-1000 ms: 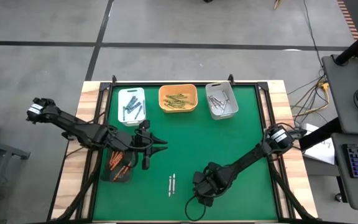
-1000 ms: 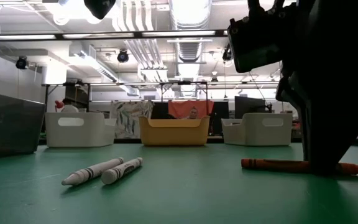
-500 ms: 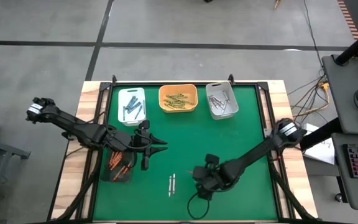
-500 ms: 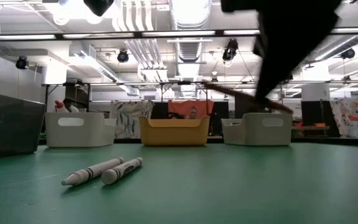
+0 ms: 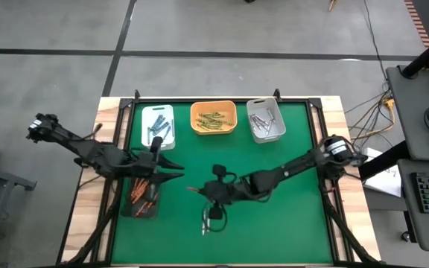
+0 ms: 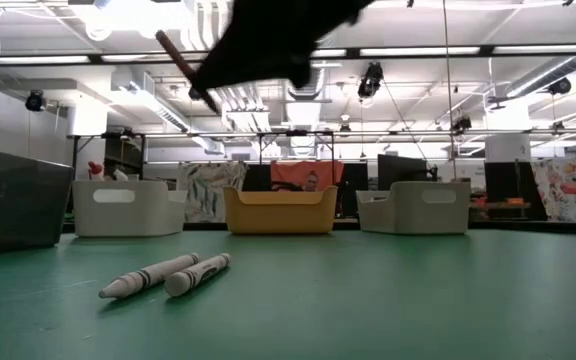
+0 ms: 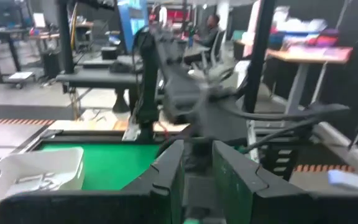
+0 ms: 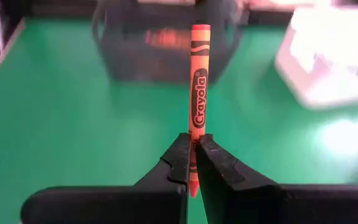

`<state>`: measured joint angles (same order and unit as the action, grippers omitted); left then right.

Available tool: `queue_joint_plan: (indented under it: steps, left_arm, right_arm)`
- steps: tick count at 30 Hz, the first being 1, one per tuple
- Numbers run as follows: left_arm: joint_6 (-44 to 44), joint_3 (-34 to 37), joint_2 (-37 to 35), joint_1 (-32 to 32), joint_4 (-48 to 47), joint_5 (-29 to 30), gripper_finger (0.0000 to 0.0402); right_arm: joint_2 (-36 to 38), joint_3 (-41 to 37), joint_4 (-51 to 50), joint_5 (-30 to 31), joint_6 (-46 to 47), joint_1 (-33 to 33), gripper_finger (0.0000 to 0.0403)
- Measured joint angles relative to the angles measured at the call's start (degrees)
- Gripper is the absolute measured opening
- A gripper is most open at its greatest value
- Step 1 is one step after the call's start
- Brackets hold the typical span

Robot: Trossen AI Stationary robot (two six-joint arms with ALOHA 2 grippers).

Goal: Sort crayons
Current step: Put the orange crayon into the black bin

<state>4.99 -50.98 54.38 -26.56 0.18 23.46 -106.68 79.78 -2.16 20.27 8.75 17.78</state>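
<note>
My right gripper [image 5: 204, 192] is above the middle of the green table [image 5: 289, 164], shut on an orange crayon [image 8: 197, 81]. The crayon points toward the dark tray [image 5: 144, 197], which holds red-orange crayons at the left. The low view shows the crayon [image 6: 182, 68] high above the mat. Two grey-white crayons [image 6: 168, 274] lie side by side on the mat near the front edge; in the high view they [image 5: 205, 221] lie partly under my right gripper. My left gripper [image 5: 176, 169] is open and empty beside the dark tray. My right gripper pinches the orange crayon near its pointed end [image 8: 196, 129] between its two fingertips. The fingers come from the table's right and lie along the crayon, so most of it sticks out ahead of them. The crayon is lifted clear of the table and slants in the low view.
Three trays stand along the far edge: a white one [image 5: 157, 126] with blue-grey crayons, an orange one [image 5: 213, 117] with yellow-olive crayons, and a grey one [image 5: 265, 120] with grey-white crayons. A person sits in the room beyond the table.
My right gripper has lifted the orange crayon off the mat and carried it up and toward the table's left, toward the dark tray. The crayon has gone from lying flat to hanging clear in the air. My left gripper has drawn back slightly toward the left edge.
</note>
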Motion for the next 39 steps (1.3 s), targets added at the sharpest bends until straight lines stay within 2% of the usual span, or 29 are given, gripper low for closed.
queue_joint_plan:
  steps: [7, 12, 16, 29, 39]
  left_arm:
    - [-0.55, 0.02, -4.89, -1.27, -2.65, 0.25, 0.0066]
    - [-4.52, 0.11, -6.15, -1.27, -1.76, 4.10, 0.0066]
    - [-6.39, 0.11, -6.68, -1.25, -0.92, 5.16, 0.0066]
    - [-5.38, 0.11, -8.00, -1.26, -1.24, 5.14, 0.0066]
    - [-5.37, 0.11, -8.71, -1.27, -1.10, 5.14, 0.0066]
  right_arm:
    - [-3.44, 0.05, 21.39, -7.79, -8.94, -5.26, 0.0012]
    - [-8.88, 1.96, 31.63, -12.53, -11.49, -8.25, 0.0012]
    - [-13.43, 6.14, 34.20, -13.26, -13.23, -9.35, 0.0012]
    - [-26.31, 25.46, 32.31, -13.26, -18.83, -10.27, 0.0013]
    - [-32.59, 33.94, 31.49, -13.25, -19.06, -11.54, 0.0013]
